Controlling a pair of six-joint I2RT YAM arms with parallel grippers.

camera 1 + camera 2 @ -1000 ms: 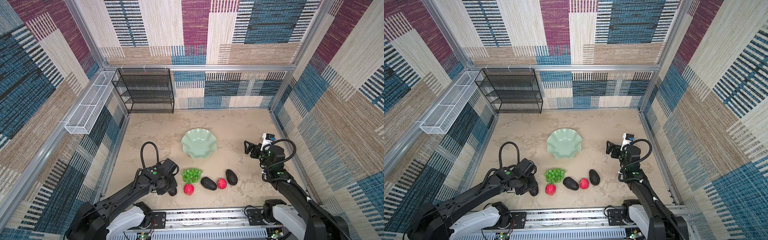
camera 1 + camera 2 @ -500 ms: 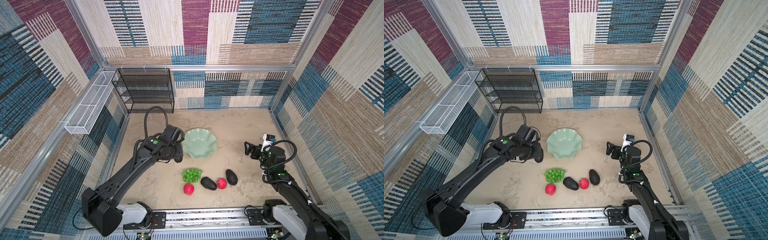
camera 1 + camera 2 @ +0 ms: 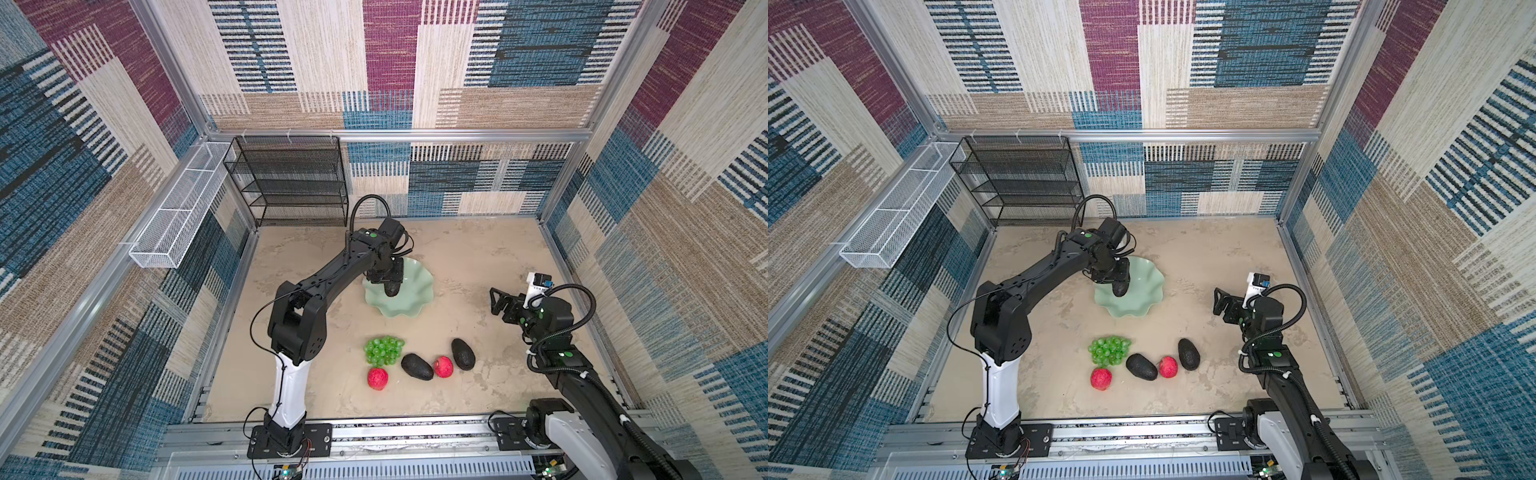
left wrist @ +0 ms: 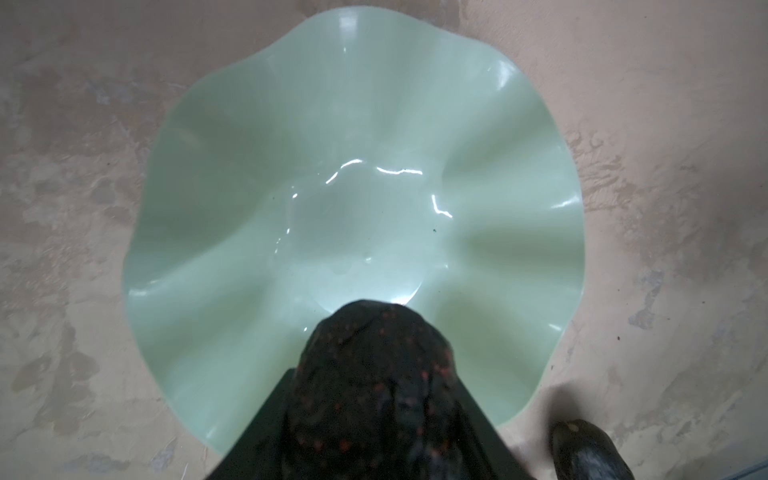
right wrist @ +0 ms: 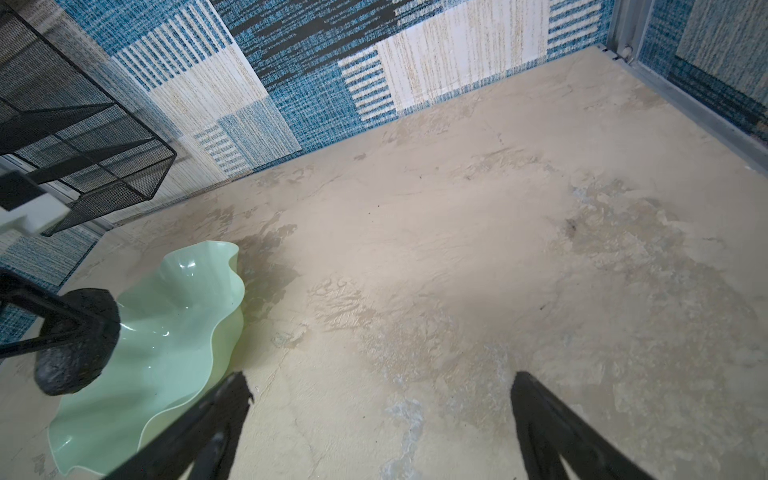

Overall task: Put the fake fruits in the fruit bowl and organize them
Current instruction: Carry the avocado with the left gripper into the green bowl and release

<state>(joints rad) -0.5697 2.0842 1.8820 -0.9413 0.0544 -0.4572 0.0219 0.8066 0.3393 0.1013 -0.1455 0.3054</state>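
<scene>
Now left tool holds an avocado over bowl.

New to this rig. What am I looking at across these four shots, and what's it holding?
Two robot arms stand on a rail at the front edge of the table. Two pictures come from one overhead stereo camera seeing the whole scene. Two come from cameras on the arms' wrists, looking past each claw. The left claw is shut on a dark avocado, held over the pale green bowl, which looks empty. The right claw is open, holding nothing. On the table lie green grapes, two more avocados and two red fruits. A black mesh rack stands at the back.
</scene>
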